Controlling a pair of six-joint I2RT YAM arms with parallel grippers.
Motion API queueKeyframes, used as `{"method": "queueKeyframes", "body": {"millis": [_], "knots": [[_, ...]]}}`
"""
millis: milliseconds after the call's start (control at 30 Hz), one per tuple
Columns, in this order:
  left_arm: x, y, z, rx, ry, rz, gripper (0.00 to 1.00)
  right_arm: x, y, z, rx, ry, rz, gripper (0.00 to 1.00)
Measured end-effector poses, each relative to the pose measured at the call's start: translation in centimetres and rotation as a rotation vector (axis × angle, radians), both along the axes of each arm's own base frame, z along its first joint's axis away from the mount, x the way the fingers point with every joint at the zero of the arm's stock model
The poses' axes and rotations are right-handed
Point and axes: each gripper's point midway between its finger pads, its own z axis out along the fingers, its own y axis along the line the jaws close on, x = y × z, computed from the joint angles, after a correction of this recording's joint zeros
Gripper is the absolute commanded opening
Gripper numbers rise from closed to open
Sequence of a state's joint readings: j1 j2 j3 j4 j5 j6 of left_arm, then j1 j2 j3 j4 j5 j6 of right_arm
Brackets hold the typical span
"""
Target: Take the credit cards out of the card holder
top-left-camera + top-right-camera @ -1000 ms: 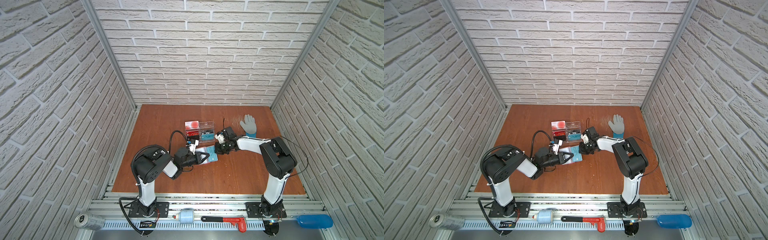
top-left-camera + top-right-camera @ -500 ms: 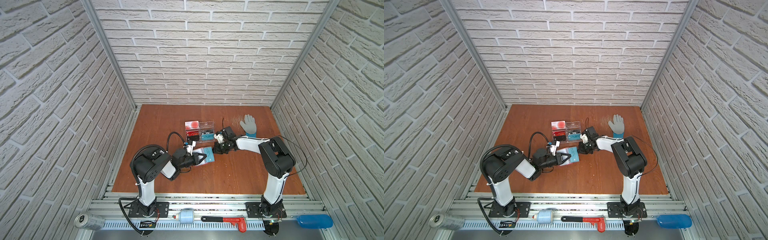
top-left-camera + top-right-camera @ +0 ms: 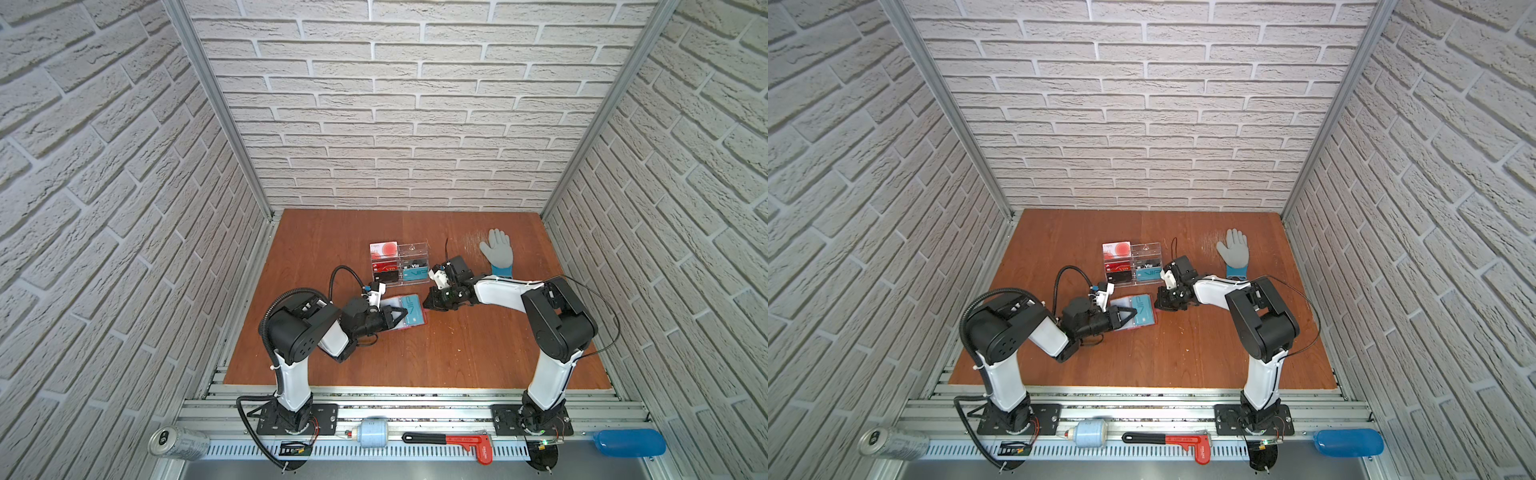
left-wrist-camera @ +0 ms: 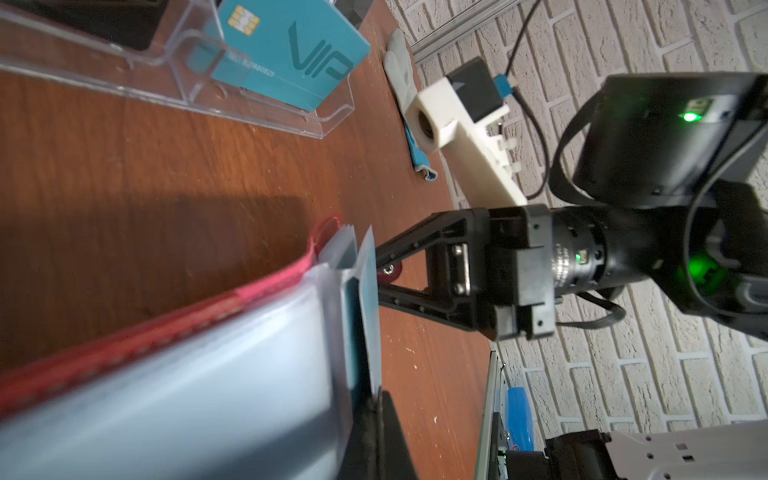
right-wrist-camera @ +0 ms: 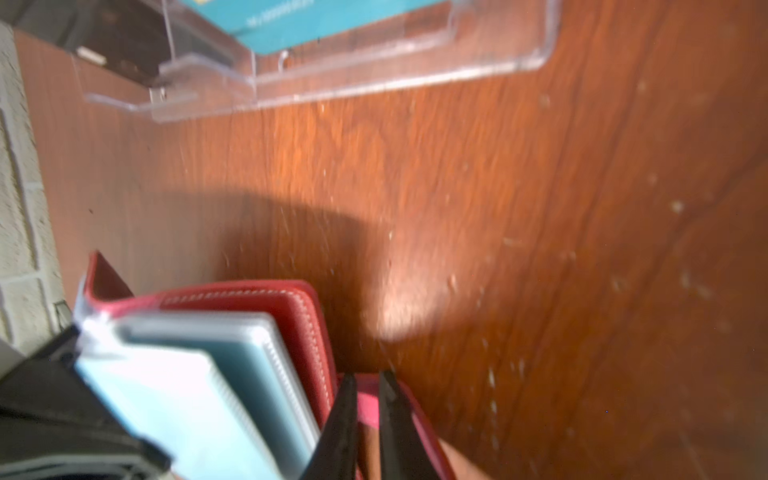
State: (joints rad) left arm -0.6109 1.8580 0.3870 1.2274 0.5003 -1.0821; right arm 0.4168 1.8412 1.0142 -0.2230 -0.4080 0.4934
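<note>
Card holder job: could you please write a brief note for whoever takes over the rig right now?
Left gripper: shut on the card holder's pale sleeves.
Right gripper: jaws narrowly apart at its red snap tab, grip unclear.
The holder is open, in front of the clear stand.
Credit cards: in the sleeves, others in the clear stand.
Done: holder opened.
Left: pull every card out.

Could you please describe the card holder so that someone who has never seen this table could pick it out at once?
On the wooden table, find the clear acrylic card stand near the middle. The card holder sits just on the stand's near side, where the two arms meet. It alone has a red stitched cover, folded open on pale blue plastic sleeves.
</note>
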Motion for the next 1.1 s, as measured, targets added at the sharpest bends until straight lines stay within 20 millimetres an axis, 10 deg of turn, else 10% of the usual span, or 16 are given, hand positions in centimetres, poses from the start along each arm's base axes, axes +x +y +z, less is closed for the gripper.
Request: {"method": "queueKeyframes", "body": {"millis": [200,833,1100], "knots": [[0.7,-0.5,-0.4,0.069,0.015,-0.02,0.05,-0.7,-0.8,0.0,-0.033,0.011,-0.01,0.19],[1.4,-0.4,-1.6,0.165,0.037,-0.016,0.13,-2.3,-1.6,3.2,-0.058,-0.084,0.0,0.74],[1.5,-0.5,-2.2,0.154,0.057,-0.004,0.15,-2.5,-0.3,2.3,-0.044,-0.079,0.027,0.78]]}}
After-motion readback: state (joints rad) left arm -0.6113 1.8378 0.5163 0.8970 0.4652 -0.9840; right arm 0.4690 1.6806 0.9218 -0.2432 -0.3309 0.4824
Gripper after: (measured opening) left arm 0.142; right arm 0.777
